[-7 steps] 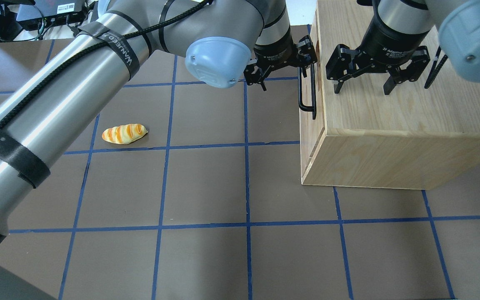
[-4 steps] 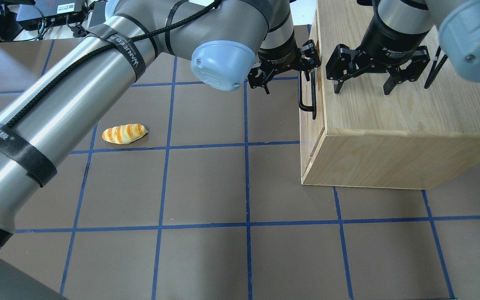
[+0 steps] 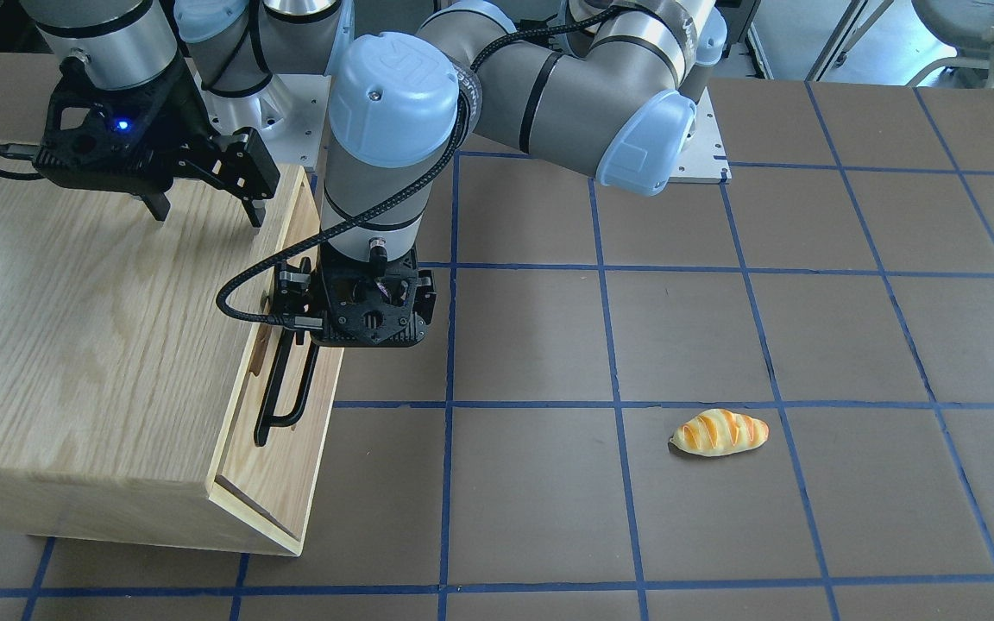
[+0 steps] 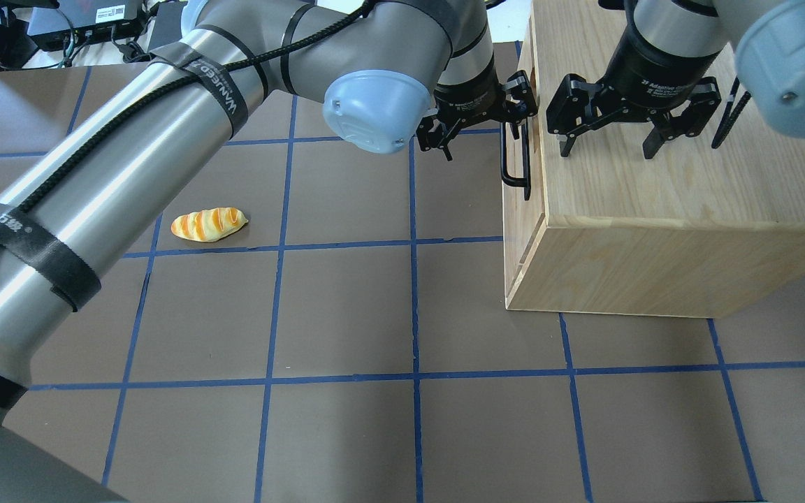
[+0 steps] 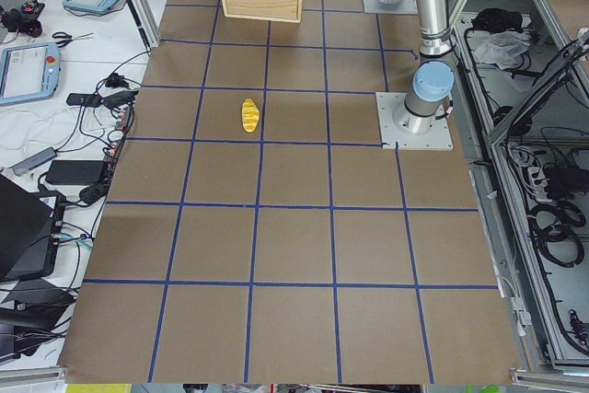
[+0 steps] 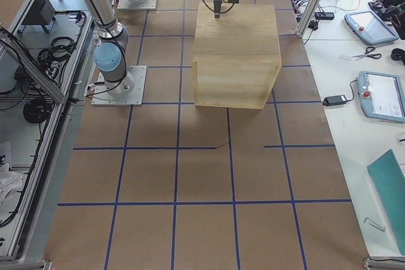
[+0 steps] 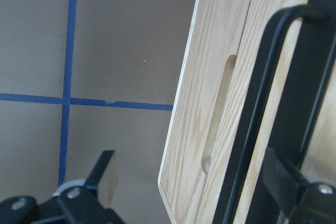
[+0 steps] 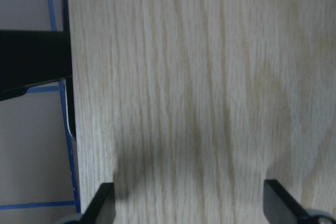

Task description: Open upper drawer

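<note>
Overhead exterior view: the left gripper (image 4: pixel 479 134) stands at the upper drawer (image 4: pixel 534 213), jaws spread wide to either side of one end of its black handle (image 4: pixel 507 168), clasping nothing. The drawer sits shut, flush in the cabinet (image 4: pixel 654 209) front. The right gripper (image 4: pixel 607 148), likewise spread and empty, hovers over the cabinet top. A bread roll (image 4: pixel 208 224) lies well apart.

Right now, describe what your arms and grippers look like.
The left arm and right arm are silver-grey tubes with pale blue joint caps. A black braided cable, under black lettered straps, runs along the left. The left gripper and right gripper are black, with white print on their collars.
</note>
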Controlling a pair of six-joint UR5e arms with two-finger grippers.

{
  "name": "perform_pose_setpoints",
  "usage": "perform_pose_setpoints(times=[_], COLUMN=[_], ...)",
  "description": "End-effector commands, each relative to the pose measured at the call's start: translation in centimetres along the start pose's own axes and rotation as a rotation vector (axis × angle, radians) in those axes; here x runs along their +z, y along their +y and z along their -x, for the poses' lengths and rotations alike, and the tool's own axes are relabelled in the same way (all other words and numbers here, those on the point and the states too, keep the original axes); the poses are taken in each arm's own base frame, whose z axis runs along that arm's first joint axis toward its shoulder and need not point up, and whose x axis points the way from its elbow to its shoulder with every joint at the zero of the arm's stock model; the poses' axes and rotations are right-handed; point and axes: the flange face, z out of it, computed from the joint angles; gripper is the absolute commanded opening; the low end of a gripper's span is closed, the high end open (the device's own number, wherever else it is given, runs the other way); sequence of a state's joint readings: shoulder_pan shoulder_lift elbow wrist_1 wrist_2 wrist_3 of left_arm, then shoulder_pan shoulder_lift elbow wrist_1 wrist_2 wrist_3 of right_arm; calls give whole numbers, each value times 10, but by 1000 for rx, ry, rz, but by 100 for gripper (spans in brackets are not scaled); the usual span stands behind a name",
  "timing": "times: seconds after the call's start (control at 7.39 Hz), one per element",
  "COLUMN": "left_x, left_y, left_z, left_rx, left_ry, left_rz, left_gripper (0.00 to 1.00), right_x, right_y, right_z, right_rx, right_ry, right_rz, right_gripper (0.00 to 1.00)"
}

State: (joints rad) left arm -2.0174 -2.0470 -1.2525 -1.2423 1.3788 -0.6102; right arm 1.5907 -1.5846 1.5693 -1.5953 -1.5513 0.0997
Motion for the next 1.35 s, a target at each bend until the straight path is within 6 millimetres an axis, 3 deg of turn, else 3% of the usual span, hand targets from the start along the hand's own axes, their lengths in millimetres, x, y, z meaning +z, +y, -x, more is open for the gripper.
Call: perform_pose_setpoints(times=[0.0, 1.22], left_x=[9, 14], left_y=[-2, -4], left_z=[1, 7], left_rx=[-3, 30], left_ry=[-9, -56], left_rz=[12, -3], left_gripper=[100, 100], right_x=[0, 0], right_y=[0, 0], right_z=[0, 0], right_rx=[0, 0], right_ry=[1, 1], right_rz=[0, 0], right_gripper=[100, 100])
